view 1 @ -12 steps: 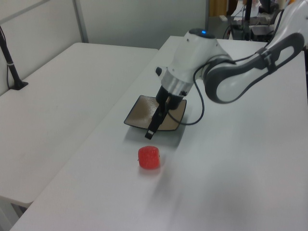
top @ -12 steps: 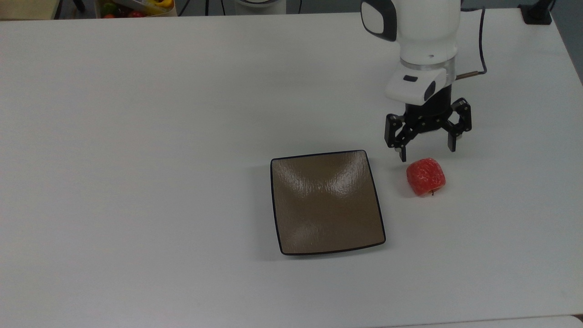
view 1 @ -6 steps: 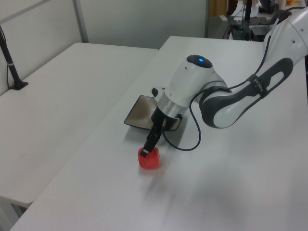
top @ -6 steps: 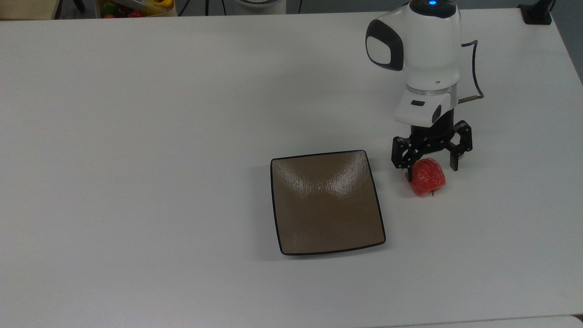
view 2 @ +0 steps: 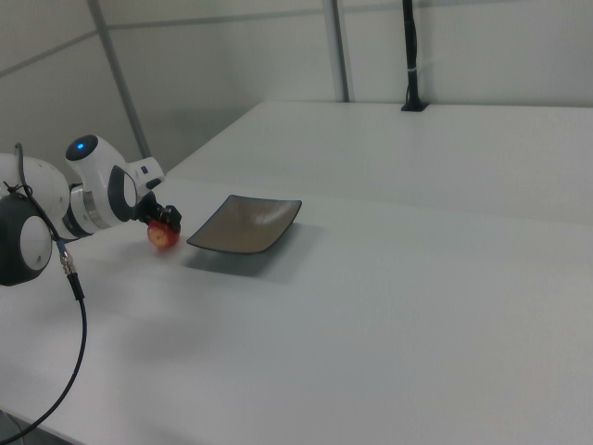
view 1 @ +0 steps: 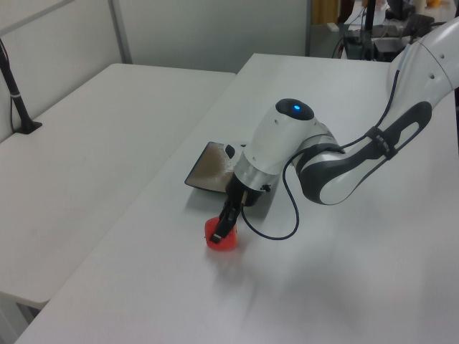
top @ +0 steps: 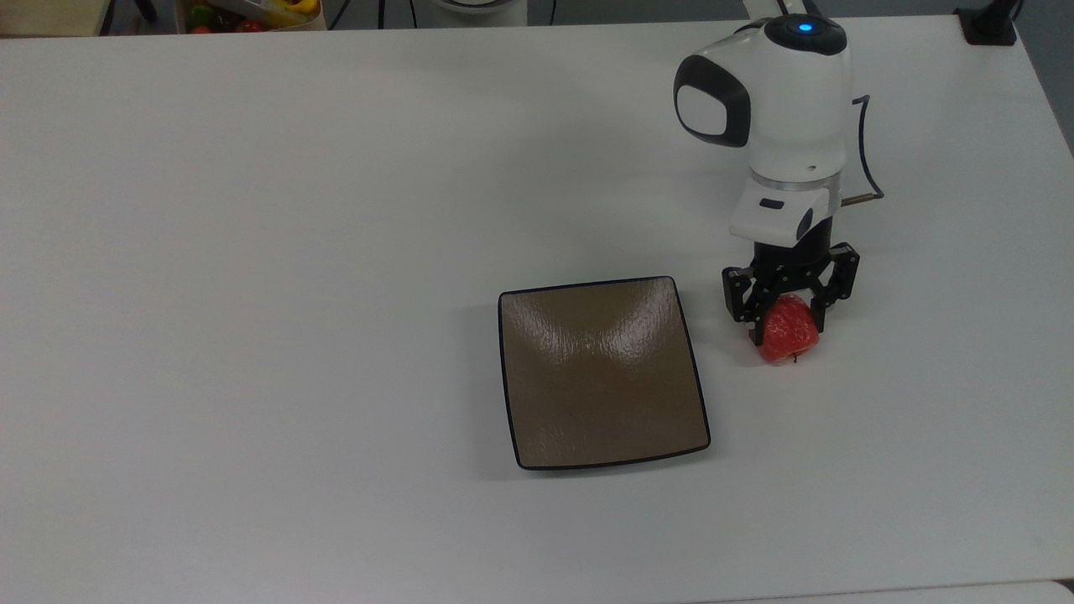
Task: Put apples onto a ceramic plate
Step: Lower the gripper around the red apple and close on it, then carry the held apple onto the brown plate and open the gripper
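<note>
The ceramic plate [top: 602, 372] lies flat on the white tabletop [top: 294, 252], nearer the top view's lower edge than its upper one: square, glossy brown, rippled, with a thin dark rim. It holds nothing. Just beside its right edge in the top view, apart from it, sits the apple [top: 787, 330], small, red-orange, blocky, with wrinkled mottled skin and a short dark stem showing at its lower side. My gripper [top: 789, 304] is down over the apple, my fingers [top: 816, 315] closed against its two sides, the fruit at tabletop level.
</note>
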{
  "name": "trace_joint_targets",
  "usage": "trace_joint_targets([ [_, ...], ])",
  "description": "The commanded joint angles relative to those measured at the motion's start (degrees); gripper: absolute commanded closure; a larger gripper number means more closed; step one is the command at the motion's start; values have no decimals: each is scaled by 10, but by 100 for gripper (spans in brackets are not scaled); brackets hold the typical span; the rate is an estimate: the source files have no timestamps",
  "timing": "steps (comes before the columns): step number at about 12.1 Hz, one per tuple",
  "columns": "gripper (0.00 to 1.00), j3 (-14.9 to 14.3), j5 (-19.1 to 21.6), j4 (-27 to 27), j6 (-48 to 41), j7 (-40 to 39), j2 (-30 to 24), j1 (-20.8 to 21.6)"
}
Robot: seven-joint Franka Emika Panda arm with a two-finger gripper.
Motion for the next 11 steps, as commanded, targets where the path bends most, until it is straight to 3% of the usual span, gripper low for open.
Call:
trace_joint_targets([
  [1, 55, -7, -16, 12, 6, 30, 7, 8],
  [4, 55, -7, -16, 13, 6, 41, -13, 3],
  [7, 54, -10, -13, 12, 0, 41, -51, -24],
  [11, 53, -14, -15, 12, 0, 39, -62, -63],
])
